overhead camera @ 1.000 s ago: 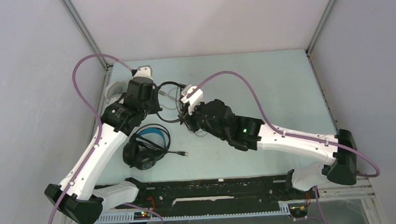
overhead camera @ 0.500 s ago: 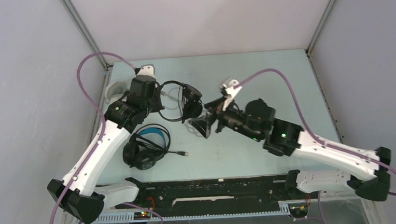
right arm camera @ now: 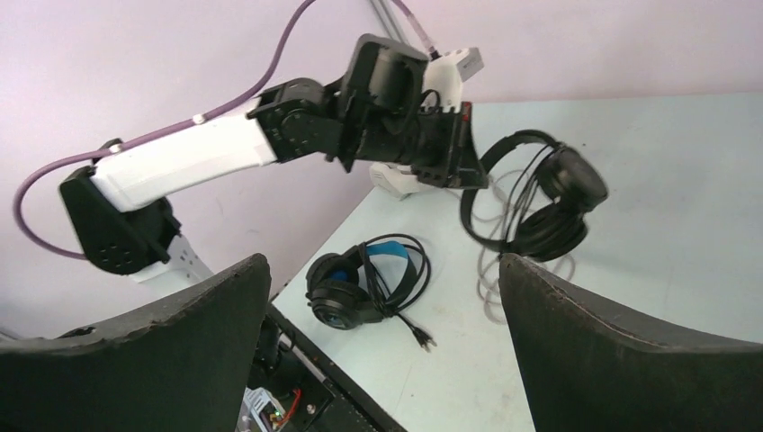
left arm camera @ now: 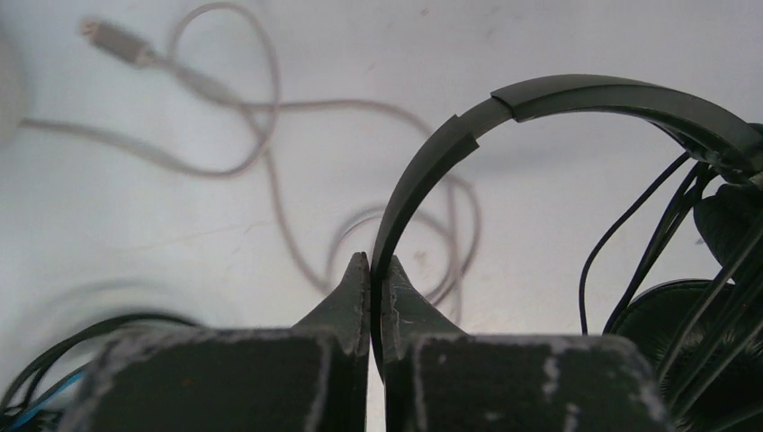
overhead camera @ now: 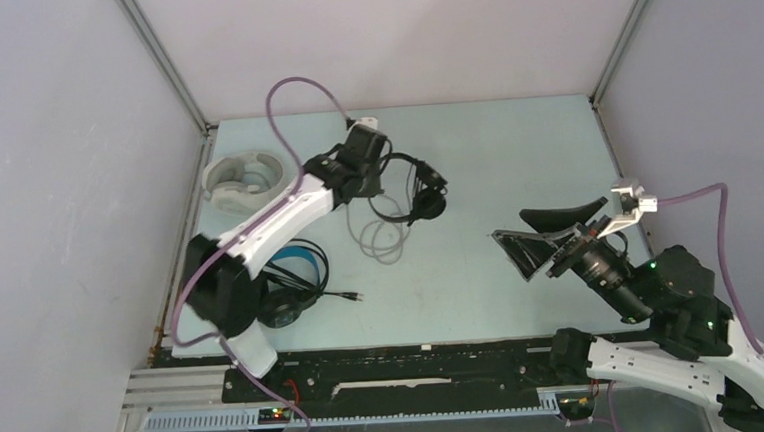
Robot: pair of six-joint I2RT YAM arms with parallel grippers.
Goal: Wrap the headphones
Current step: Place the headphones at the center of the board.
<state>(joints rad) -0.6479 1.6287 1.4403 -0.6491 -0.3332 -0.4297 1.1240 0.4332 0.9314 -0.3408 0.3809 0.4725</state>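
The left claw (overhead camera: 373, 172) is pressed together on the thin band of the small black headphones (overhead camera: 425, 203). In the left wrist view, the two fingertips (left arm camera: 358, 286) pinch the band (left arm camera: 540, 94) between them. The small black headphones hang from this claw over the far middle of the counter (overhead camera: 515, 158). Their round ear pads stick out to the right, and thin black cords run across them. I cannot tell if the pads touch the counter.

A grey cable (overhead camera: 379, 238) lies in loose loops on the counter, just below the small black headphones.

The big white headphones (overhead camera: 246, 179) sit at the far left of the counter, next to the left arm. The black headphones with the blue band (overhead camera: 287, 280) lie at the near left. Their black cord is looped around them, and the plug (overhead camera: 358, 298) sticks out to the right.

The right claw (overhead camera: 511, 226) is on the right side, well apart from all the headphones. Its two black fingers (right arm camera: 180, 346) are spread wide apart, with nothing between them.
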